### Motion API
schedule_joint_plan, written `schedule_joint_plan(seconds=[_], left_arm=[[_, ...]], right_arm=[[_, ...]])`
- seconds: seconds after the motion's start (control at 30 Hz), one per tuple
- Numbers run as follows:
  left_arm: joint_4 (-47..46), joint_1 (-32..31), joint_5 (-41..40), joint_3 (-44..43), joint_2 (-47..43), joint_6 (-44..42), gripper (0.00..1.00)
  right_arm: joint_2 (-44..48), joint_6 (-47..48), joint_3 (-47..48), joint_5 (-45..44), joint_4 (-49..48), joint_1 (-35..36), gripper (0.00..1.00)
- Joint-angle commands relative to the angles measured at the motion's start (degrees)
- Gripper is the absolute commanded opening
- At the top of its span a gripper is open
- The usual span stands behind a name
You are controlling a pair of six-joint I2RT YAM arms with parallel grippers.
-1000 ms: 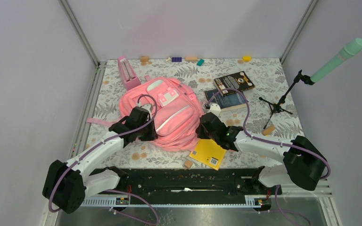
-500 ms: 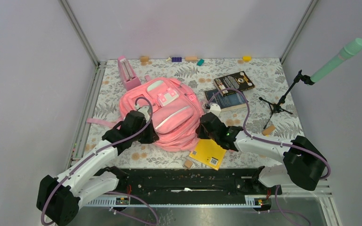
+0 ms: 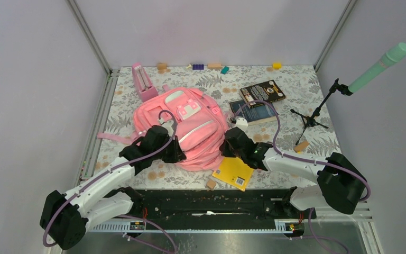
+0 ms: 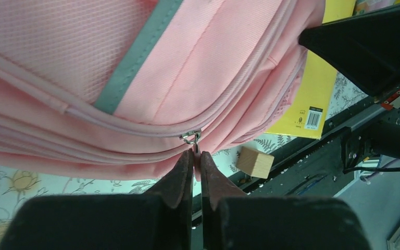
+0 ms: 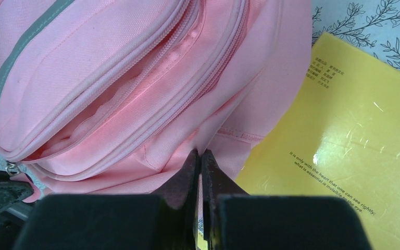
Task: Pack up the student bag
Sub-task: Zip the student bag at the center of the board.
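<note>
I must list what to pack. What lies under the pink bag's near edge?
A yellow book lies partly under the student bag; its barcode corner shows. Whatever else the fabric covers cannot be seen.

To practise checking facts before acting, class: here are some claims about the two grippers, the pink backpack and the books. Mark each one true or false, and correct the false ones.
1. The left gripper is shut on the zipper pull of the student bag. True.
2. The right gripper hangs open above the yellow book. False: its fingers are shut, pinching the bag's pink fabric beside that book.
3. The yellow book is already packed inside the bag. False: it lies on the table at the bag's near right corner.
4. A black book overlaps a blue-grey book to the right of the bag. True.
</note>
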State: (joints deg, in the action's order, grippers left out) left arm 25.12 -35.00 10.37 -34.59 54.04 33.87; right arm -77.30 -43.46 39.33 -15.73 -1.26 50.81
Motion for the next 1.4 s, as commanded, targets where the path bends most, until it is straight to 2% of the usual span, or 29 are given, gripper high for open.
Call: schedule_joint_plan(seconds=[0.0, 0.63, 0.9, 1.1, 1.17, 1.27, 1.3, 1.37], left_arm=[[-6.98, -3.18, 1.10, -3.03, 1.79, 3.36, 0.00], [-18.32, -13.64, -8.32, -9.34, 14.88, 11.59, 0.00], [-21.43, -15.17, -8.61, -16.37, 23.53, 10.64, 0.00], [-19.86, -15.24, -6.46, -22.27, 28.08, 5.66, 0.03], [-17.17, -15.26, -6.32, -23.85, 28.19, 2.66, 0.12], [-13.63, -15.23, -6.87, -24.74, 26.61, -2.39, 0.49], [-12.35, -15.22, -7.36, -24.55, 25.73, -3.74, 0.59], [-9.82, -15.21, -8.85, -23.99, 23.41, -6.66, 0.71]], right_arm=[[1.53, -1.58, 0.31, 1.53, -5.63, -0.27, 0.00], [1.99, -1.10, -0.27, 0.96, -5.43, 0.13, 0.00], [2.58, -0.50, -0.38, 0.83, -5.29, 0.35, 0.00], [3.45, 0.53, -0.46, -0.01, -3.93, 0.35, 0.00], [4.05, 0.95, -0.49, -0.53, -3.32, 0.35, 0.00], [5.23, 1.66, -0.55, -1.41, -2.33, 0.35, 0.00], [5.55, 2.06, -0.49, -1.72, -2.00, 0.35, 0.00], [6.21, 3.02, -0.34, -2.21, -1.26, 0.33, 0.00]])
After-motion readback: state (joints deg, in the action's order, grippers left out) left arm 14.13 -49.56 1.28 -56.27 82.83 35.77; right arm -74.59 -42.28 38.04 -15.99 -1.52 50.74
